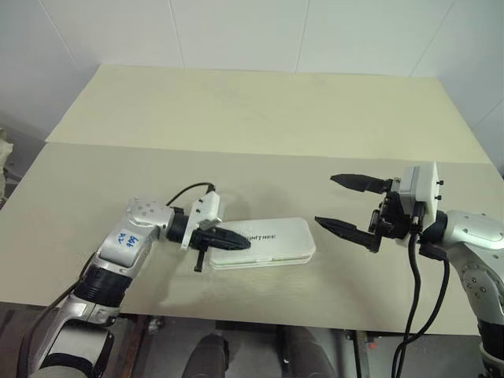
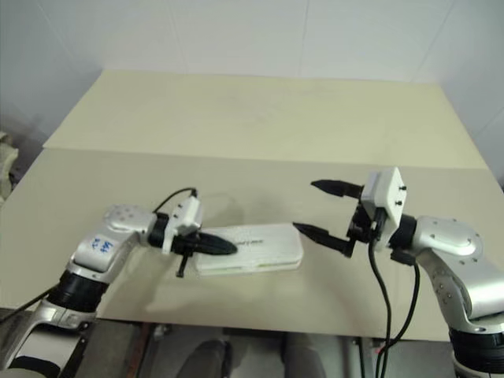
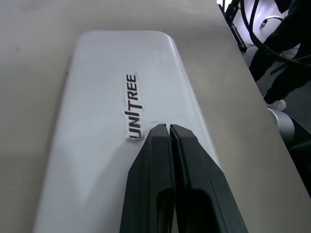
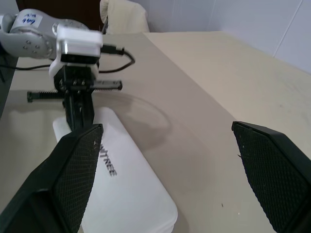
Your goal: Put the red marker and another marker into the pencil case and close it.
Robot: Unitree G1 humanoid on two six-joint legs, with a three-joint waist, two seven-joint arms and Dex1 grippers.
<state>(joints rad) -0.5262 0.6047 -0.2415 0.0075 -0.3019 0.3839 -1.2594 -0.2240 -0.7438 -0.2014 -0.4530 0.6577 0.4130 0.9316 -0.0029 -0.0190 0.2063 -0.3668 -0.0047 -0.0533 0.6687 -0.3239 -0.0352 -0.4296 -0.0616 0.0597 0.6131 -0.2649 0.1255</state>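
- While the flat white hard-plastic pencil case [image 1: 264, 244] lies closed in the lower middle of the left eye view, its lid is down and the dark "UNITREE" lettering [image 3: 133, 105] faces up along its length.
- It rests on a pale beige table [image 1: 260, 110], close to the near edge (the long side of the case runs roughly left to right across the frame).
- Left gripper [image 1: 236, 239]: its two black fingers [image 3: 160, 184] are pressed together into a single point, gripping nothing; the tips sit over the left end of the lid, just beside the lettering. Whether they touch the lid I cannot tell.
- Right gripper [image 1: 340, 203]: it hangs at the right of the frame, just beyond the case's right end and apart from it, with its textured black fingers [image 4: 77, 174] spread wide and nothing between them.
- From the right wrist view, the left gripper shows at the far end of the case, with its white camera housing [image 4: 77, 43] on top.
- Red marker and green marker: neither can be made out with the lid shut.
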